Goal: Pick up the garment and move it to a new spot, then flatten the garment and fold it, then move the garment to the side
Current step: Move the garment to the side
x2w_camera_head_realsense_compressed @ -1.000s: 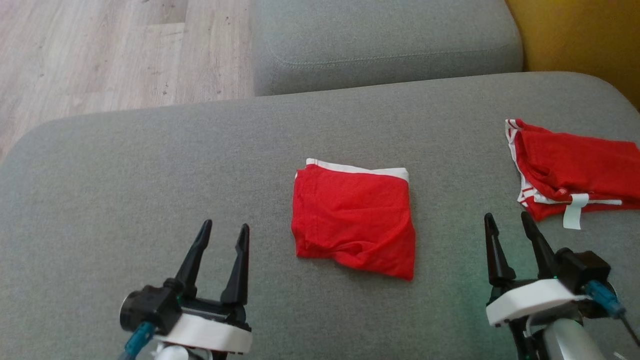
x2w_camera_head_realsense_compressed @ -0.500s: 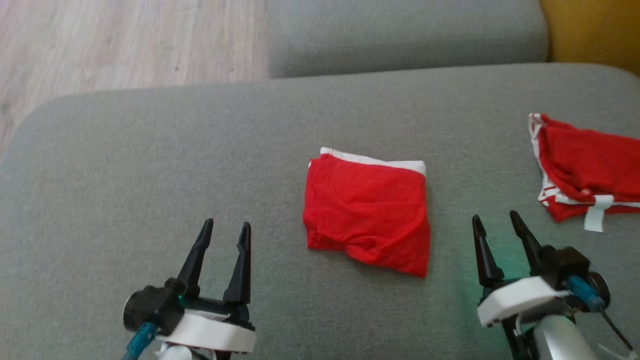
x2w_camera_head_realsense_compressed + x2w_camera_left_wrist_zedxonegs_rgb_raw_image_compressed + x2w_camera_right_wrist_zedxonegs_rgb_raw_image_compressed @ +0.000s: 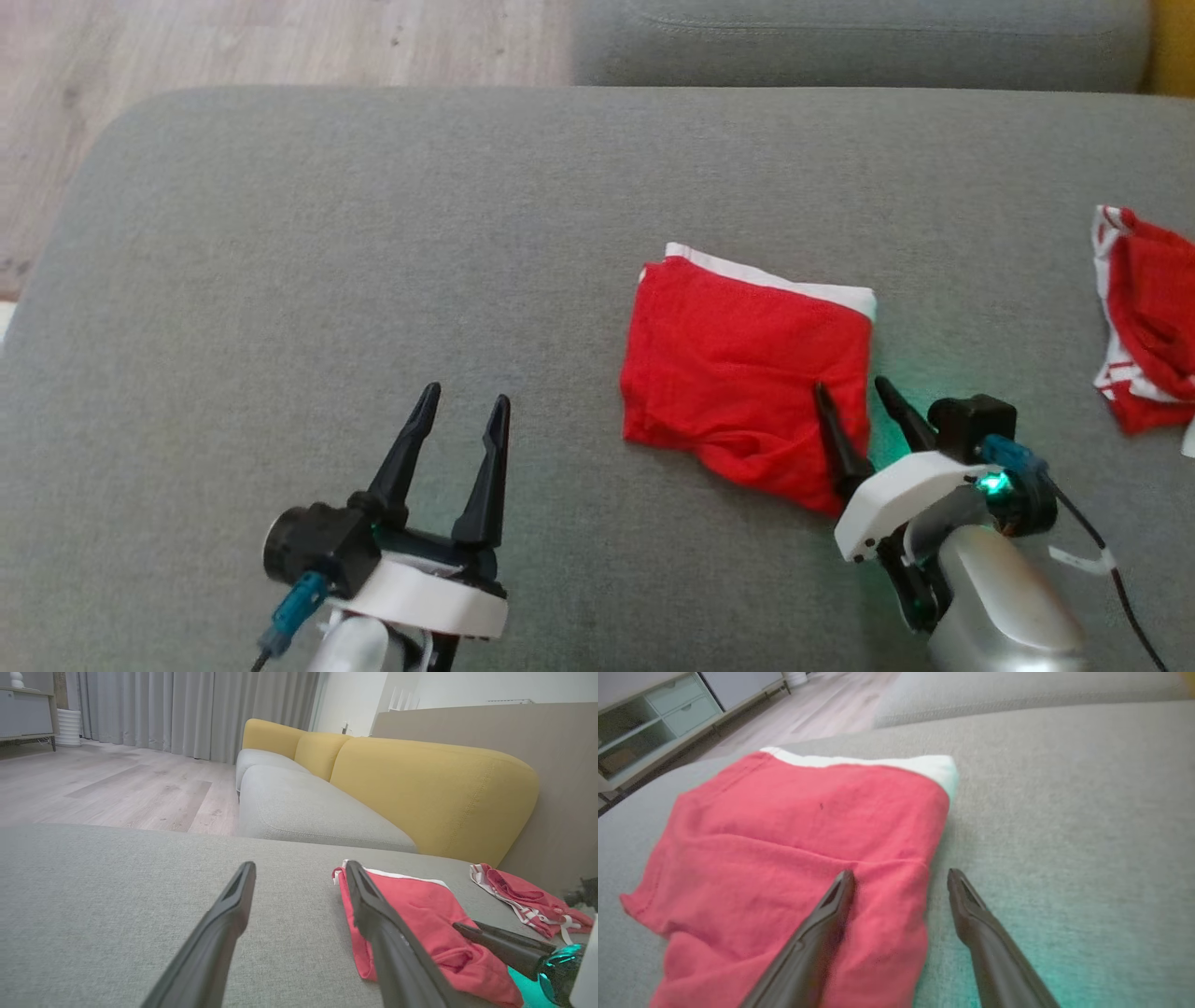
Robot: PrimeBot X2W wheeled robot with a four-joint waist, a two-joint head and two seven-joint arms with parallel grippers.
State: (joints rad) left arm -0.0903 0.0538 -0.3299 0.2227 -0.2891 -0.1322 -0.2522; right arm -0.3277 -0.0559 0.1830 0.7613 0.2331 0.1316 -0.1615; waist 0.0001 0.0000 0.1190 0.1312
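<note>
Right end effector [image 3: 850,385] astride garment [image 3: 738,364] edge

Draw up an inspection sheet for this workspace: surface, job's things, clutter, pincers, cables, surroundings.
Surface: grey cushion, carrying two garments.
Job's things: folded red garment with a white band, lying flat near the middle.
Clutter: second red garment, loosely bundled at the right edge.
Grippers: left pincer open over the cushion; right pincer open, straddling the folded garment's right edge, contact unclear.
Cables: dark cable trailing from the right wrist.
Surroundings: wooden floor, yellow backrest, grey curtains.
</note>
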